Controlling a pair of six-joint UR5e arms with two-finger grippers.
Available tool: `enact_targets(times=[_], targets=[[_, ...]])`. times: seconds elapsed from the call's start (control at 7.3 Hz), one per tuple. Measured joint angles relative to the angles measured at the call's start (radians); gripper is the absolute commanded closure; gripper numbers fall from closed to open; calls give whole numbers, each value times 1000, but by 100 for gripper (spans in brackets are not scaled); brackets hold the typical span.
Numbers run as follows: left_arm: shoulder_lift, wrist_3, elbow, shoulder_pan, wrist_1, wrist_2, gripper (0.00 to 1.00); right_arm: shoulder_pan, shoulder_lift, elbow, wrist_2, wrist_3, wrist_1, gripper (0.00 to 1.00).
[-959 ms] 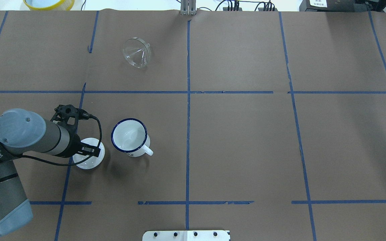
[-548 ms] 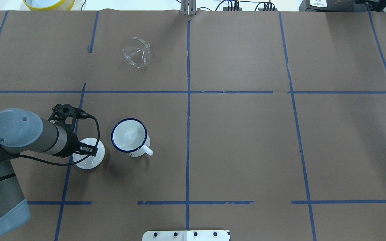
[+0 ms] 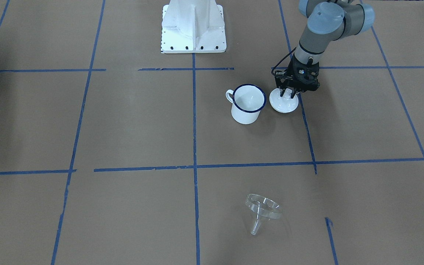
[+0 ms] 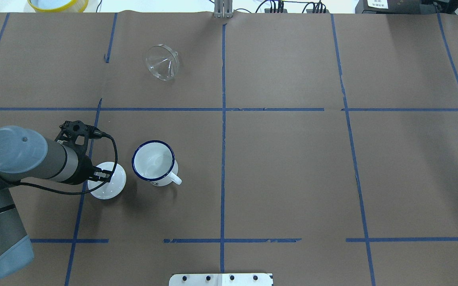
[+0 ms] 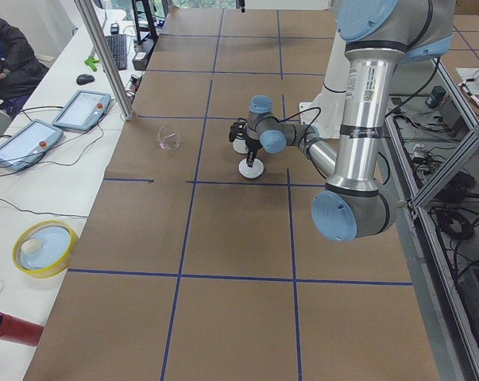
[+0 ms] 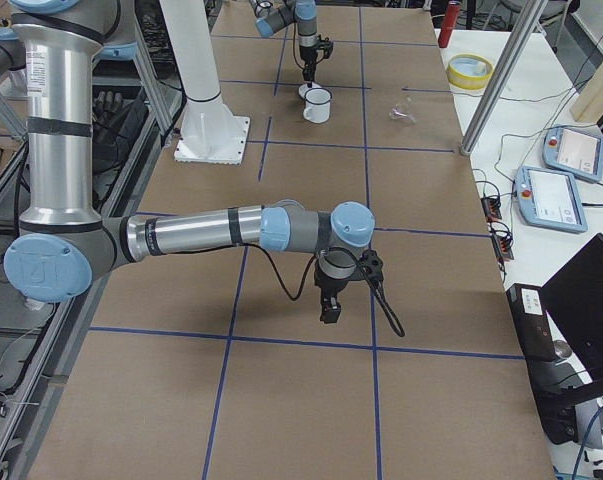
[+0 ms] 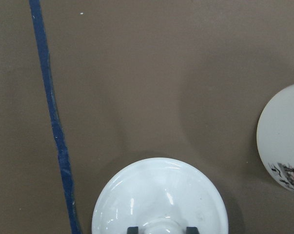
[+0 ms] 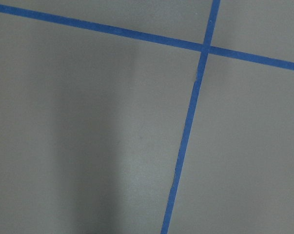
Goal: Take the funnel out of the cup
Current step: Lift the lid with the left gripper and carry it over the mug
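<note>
The clear funnel [image 4: 162,62] lies on its side on the brown table, far from the robot; it also shows in the front view [image 3: 263,211]. It is out of the cup. The cup [image 4: 153,163], a white mug with a dark blue rim, stands upright and empty [image 3: 248,103]. My left gripper [image 3: 288,95] is just left of the cup, over a white lid [image 4: 109,183]. In the left wrist view its fingertips [image 7: 132,229] sit close on both sides of the lid's knob [image 7: 161,226]. My right gripper [image 6: 331,308] shows only in the right side view, so I cannot tell its state.
The robot's white base [image 3: 193,25] stands at the table's near edge. A yellow bowl [image 4: 58,4] sits off the far left corner. Blue tape lines [image 4: 223,119] divide the brown table. The right wrist view shows only table and tape.
My left arm has hardly moved. More of the lid shows beside it. The funnel and cup have not moved.
</note>
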Motion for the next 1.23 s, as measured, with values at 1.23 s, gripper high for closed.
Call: enact_targets(times=[1.23], targets=[[-406,-32,-77,-106,525,-111,100,0,0,1,0,0,0,0]])
